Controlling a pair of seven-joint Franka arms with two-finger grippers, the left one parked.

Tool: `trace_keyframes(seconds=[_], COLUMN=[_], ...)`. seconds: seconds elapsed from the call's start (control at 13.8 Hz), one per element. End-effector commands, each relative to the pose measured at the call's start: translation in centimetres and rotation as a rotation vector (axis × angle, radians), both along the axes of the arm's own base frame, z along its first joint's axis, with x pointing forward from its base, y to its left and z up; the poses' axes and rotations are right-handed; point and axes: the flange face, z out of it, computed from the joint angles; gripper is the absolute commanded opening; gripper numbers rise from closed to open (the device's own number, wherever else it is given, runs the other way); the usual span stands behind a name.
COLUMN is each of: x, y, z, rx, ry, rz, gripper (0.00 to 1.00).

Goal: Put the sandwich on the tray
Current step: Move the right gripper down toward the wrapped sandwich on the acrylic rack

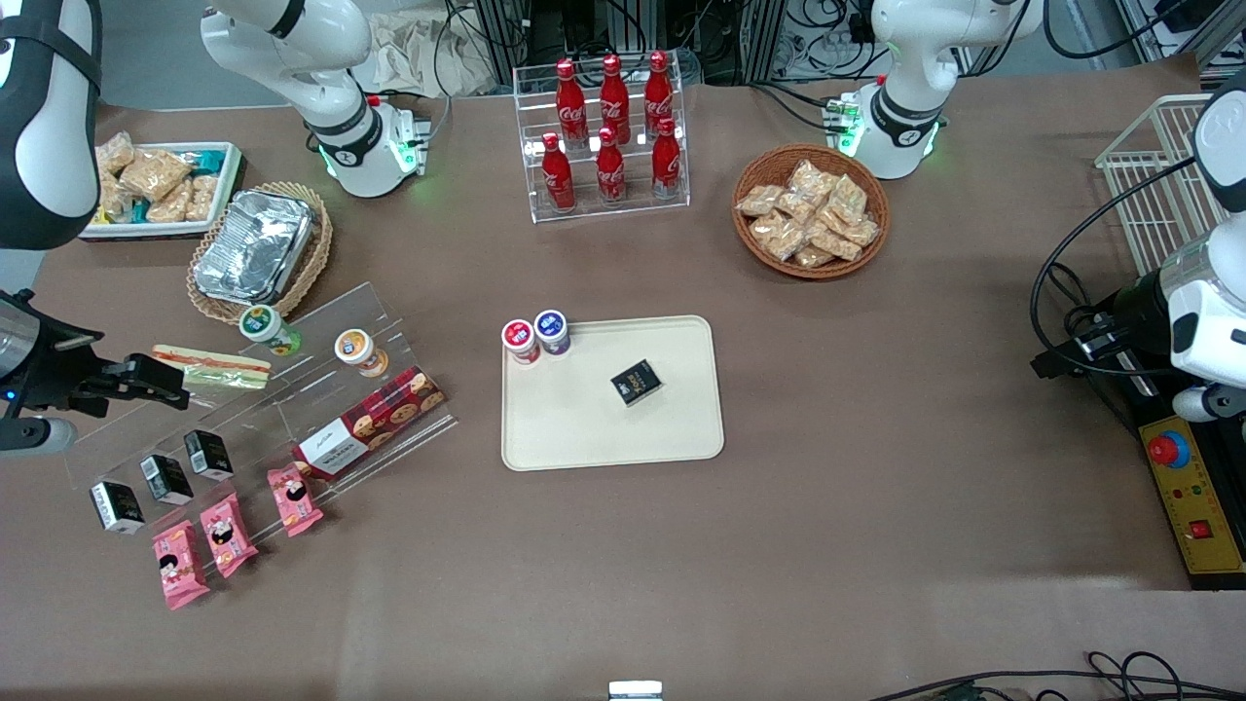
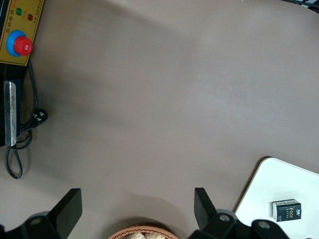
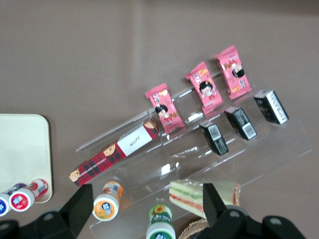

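Beige tray (image 1: 584, 428) holds a black box (image 1: 636, 382); spread end effector (image 1: 165, 382) nears the sandwich (image 1: 216, 368).

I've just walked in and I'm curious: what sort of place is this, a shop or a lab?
Probably a robot lab staged as a snack counter: cola bottles on a rack, the sandwich on a clear shelf beside the open gripper, a tray, cables.

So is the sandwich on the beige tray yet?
No, the sandwich lies on the clear stepped shelf, with the gripper beside it, apart from the tray.
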Motion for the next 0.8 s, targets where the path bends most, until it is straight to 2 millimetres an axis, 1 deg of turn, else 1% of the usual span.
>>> trace_keyframes(seconds=[0.0, 0.22, 0.36, 0.58, 0.72], x=[-1.0, -1.6, -1.9, -2.3, -2.5], y=[-0.3, -0.2, 0.0, 0.3, -0.5], z=[-0.4, 0.1, -0.1, 0.2, 0.8], rx=[0.029, 0.045, 0.04, 0.037, 0.036], ry=[0.035, 0.049, 0.077, 0.093, 0.085], rz=[-0.111, -0.273, -0.375, -0.396, -0.409], gripper=[0.98, 0.98, 0.98, 0.98, 0.98])
